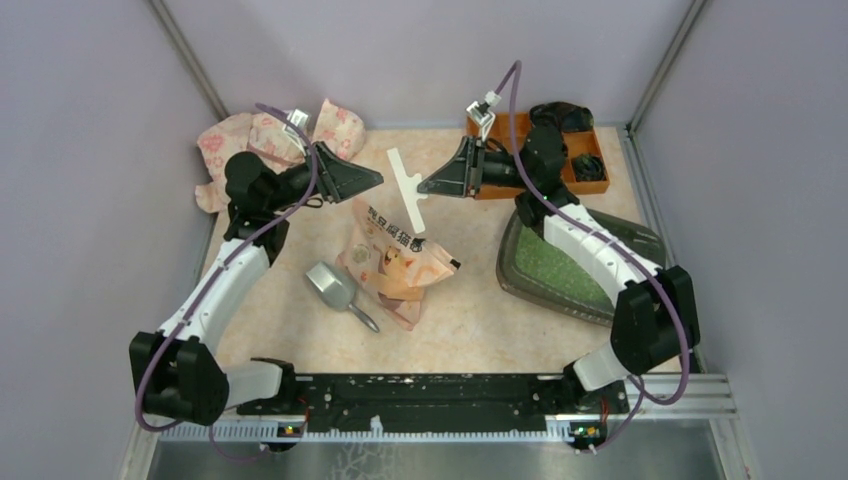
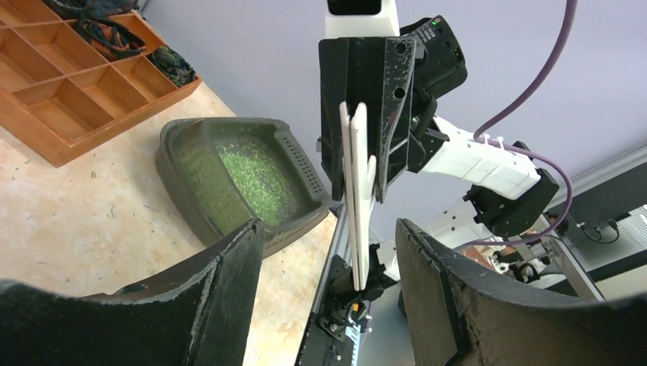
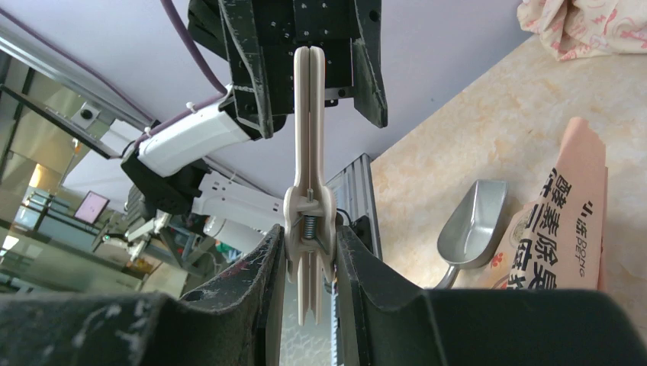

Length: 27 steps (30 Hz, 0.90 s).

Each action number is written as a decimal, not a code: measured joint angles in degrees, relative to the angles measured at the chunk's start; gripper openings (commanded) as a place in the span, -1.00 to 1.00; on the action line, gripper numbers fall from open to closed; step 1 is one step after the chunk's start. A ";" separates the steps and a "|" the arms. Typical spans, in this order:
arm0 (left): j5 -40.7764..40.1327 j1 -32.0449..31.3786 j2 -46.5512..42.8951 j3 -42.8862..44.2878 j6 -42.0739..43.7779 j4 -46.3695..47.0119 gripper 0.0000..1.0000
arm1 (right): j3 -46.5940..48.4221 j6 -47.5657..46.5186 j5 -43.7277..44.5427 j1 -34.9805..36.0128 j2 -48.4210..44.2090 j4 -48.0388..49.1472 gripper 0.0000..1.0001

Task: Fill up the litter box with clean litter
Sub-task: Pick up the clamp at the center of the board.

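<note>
Right gripper (image 3: 309,240) clamped clip (image 3: 309,114) by its handles, centre frame; left gripper (image 2: 329,229) gaped just short of the far end, not touching. Box (image 1: 510,270), right of top view, held some litter (image 1: 548,268). Judged best: left moving in, closing on clip's far end.
</note>
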 measured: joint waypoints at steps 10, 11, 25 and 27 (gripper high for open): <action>-1.42 -1.64 0.24 0.07 -0.09 -0.31 0.28 | 0.20 -0.79 0.48 3.10 3.15 -2.05 -1.00; -1.68 -1.79 0.35 0.07 0.04 -0.61 0.10 | 0.33 -1.03 0.55 3.45 3.34 -2.56 -1.00; -2.38 -2.25 1.51 1.46 2.29 -4.61 -0.47 | 2.05 -2.38 1.53 4.85 3.80 -5.09 -0.28; -2.32 -2.25 1.51 1.46 2.54 -4.87 -0.48 | 2.08 -2.40 1.53 4.87 3.82 -5.11 -0.13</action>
